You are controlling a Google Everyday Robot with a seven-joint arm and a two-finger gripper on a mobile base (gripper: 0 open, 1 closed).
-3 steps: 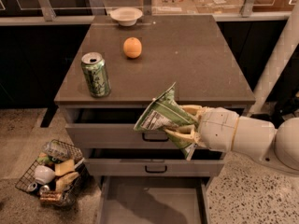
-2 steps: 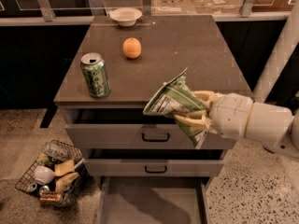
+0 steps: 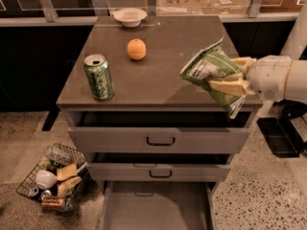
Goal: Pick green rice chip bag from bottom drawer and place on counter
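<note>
**A:** What is lying nearest the viewer?

**B:** The bottom drawer (image 3: 153, 212) is standing pulled out at floor level, with its grey tray facing up. To its left, a wire basket (image 3: 29, 182) is sitting on the speckled floor (image 3: 268, 195). It is holding a white cup and assorted packets.

**A:** And above that?

**B:** The middle drawer (image 3: 158, 171) is sitting partly out. The top drawer (image 3: 160, 140) is standing partly out, with a dark gap showing behind its front. Each is carrying a black handle.

**A:** Where is the gripper, and what is it doing?

**B:** The gripper (image 3: 225, 74) is reaching in from the right on a white arm (image 3: 283, 78), at the right front corner of the counter (image 3: 158, 75). Its cream fingers (image 3: 229, 86) are clamping the bag (image 3: 208, 71), one above and one below. The bag is tilting, with its upper end pointing up and away. Its lower end is hanging past the counter's front edge, in front of the top drawer's gap. Whether the bag is touching the counter cannot be told.

**A:** What is resting farther back?

**B:** A green can (image 3: 99, 77) is standing upright near the counter's left front. An orange (image 3: 136, 49) is lying beyond it toward the middle, apart from the can. A white bowl (image 3: 128, 16) is sitting at the far edge.
</note>
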